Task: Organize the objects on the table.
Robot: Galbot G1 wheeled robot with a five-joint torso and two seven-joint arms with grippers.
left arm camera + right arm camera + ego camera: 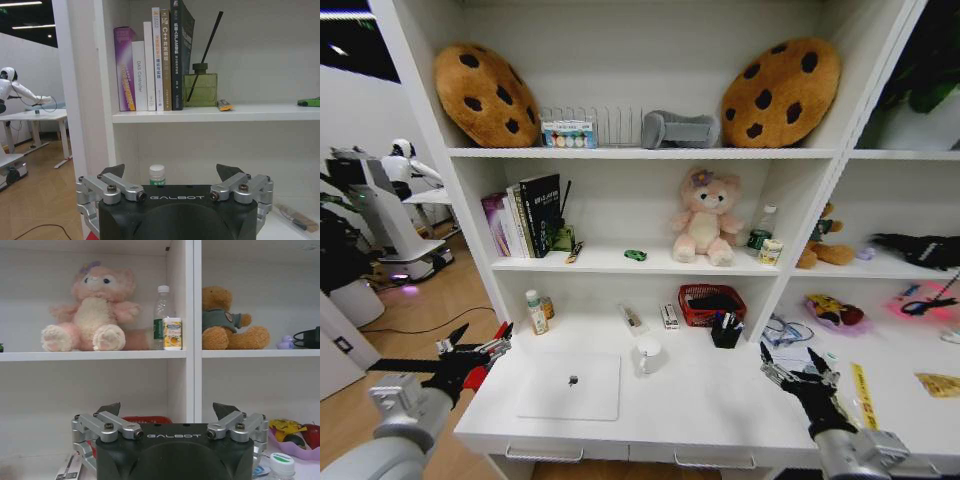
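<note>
A slim silver laptop lies closed at the front left of the long white table. My left gripper hovers open just off the table's left end, beside the laptop. In the left wrist view this gripper faces the shelf unit, holding nothing. At the table's front right, my right gripper stands open; its wrist view shows the same gripper with nothing in it. A tiny green toy car sits on the middle shelf and appears as the green toy car at the shelf's far end. Pens stand in a black holder.
A white cup stands mid-table, and a red basket and a small bottle stand at the table's back. Books and a reed diffuser fill the shelf above. Plush toys sit level with the books, and cookie cushions sit higher up. Clutter lies on the right-hand desk.
</note>
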